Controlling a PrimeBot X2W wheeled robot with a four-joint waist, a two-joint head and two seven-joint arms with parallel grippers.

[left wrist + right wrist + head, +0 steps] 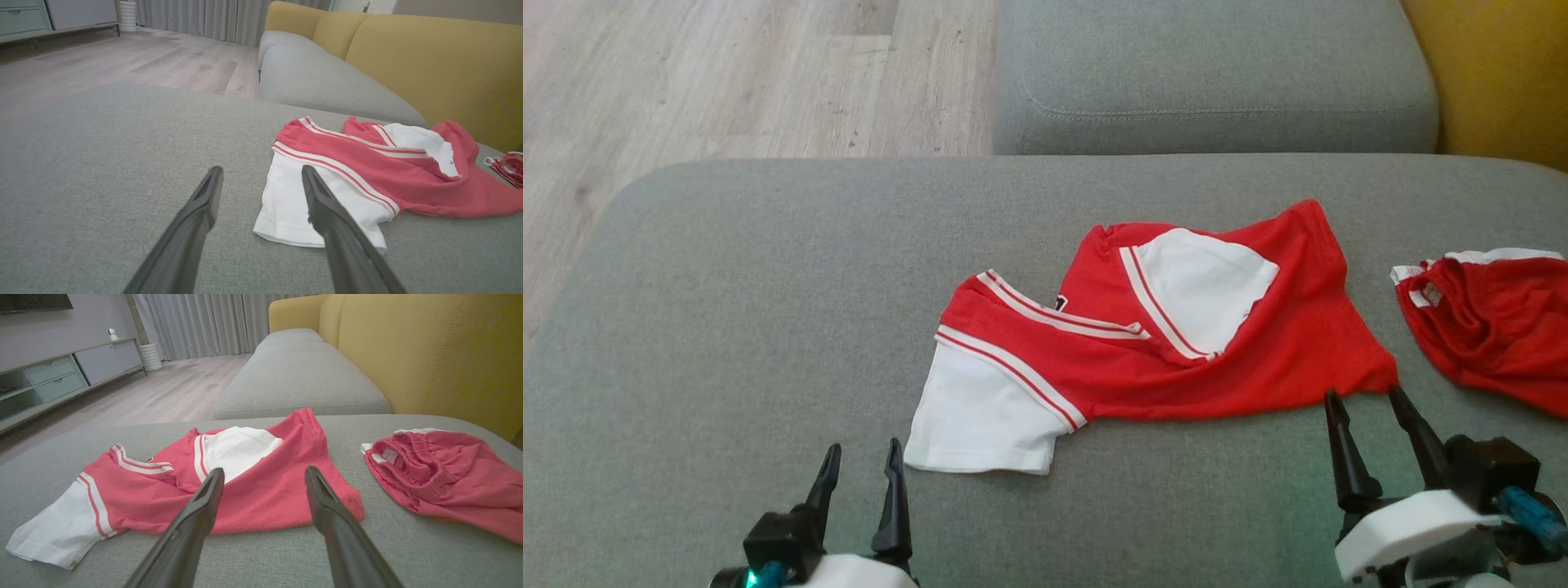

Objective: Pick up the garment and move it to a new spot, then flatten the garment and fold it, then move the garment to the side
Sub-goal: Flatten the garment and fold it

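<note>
A red shirt (1258,359) lies rumpled on a grey cushion (768,327), just right of centre in the head view. Its sleeves are white, and red-and-white striped bands run along the sleeve seams and the neckline. One white sleeve spreads flat toward the lower left, its hem near the left hand (863,445). The other sleeve is folded up over the red body at upper middle. The body bunches toward the right and ends in a pointed corner at the fingertips of the right hand (1363,392); whether they touch I cannot tell. Both hands stand spread at the bottom of the frame, gripping nothing. Crumpled red shorts (1494,327) lie apart at the right edge.
</note>
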